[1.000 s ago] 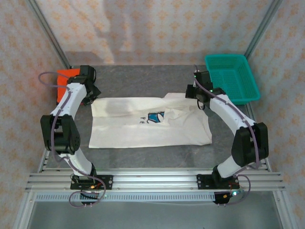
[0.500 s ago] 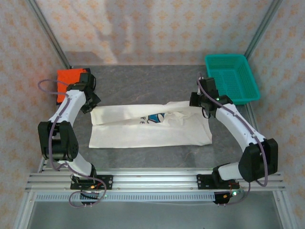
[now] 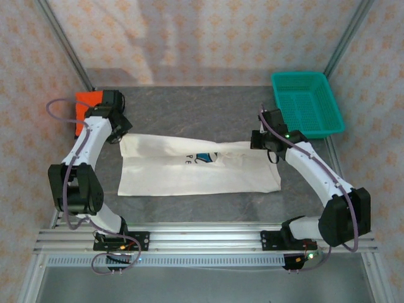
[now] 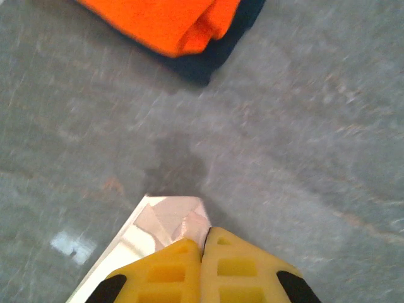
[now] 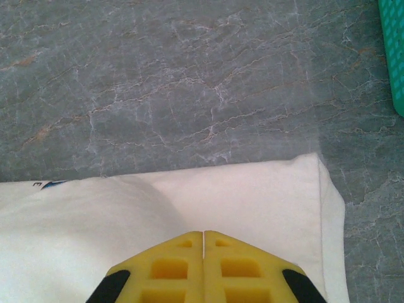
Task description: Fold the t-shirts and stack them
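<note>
1. We read "PE" in dark letters on the white t-shirt point(image 3: 189, 180), just left of its blue emblem point(image 3: 206, 158); the rest is unreadable.
2. In the right wrist view, we cannot read its cut-off print.

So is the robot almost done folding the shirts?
Not quite. The orange shirt lies folded on the navy shirt. The left gripper and right gripper pinch the white shirt at its far edge. Folding it up and stacking it are left.

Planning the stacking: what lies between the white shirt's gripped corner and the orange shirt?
Bare table, then the navy shirt peeking from under the orange shirt; left wrist view.
</note>
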{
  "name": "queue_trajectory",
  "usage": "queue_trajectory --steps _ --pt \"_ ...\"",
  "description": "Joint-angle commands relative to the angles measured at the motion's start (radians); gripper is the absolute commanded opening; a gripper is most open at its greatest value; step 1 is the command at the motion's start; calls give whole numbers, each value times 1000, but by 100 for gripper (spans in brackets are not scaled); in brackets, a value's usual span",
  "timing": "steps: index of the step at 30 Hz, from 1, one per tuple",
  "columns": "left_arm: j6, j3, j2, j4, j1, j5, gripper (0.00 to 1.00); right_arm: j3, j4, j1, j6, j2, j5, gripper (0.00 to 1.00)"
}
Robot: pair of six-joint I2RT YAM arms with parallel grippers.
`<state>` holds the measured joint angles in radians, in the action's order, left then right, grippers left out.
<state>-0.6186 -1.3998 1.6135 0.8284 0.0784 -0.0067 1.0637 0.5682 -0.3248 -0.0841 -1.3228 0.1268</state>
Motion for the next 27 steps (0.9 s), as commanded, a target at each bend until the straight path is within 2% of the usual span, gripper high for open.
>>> queue_trajectory --steps 1,8,20,27 --pt "40 -101 61 -40 -1 -35 0 21 -6 -2 0 -11 -35 2" --pt "44 -191 150 -35 -2 -29 0 88 -16 -3 3 -87 -66 2" --pt "16 97 -45 -77 -2 -18 0 44 48 -2 16 -36 -62 2" --pt "-7 203 -127 -78 -2 -7 0 30 85 -2 25 -21 -67 2"
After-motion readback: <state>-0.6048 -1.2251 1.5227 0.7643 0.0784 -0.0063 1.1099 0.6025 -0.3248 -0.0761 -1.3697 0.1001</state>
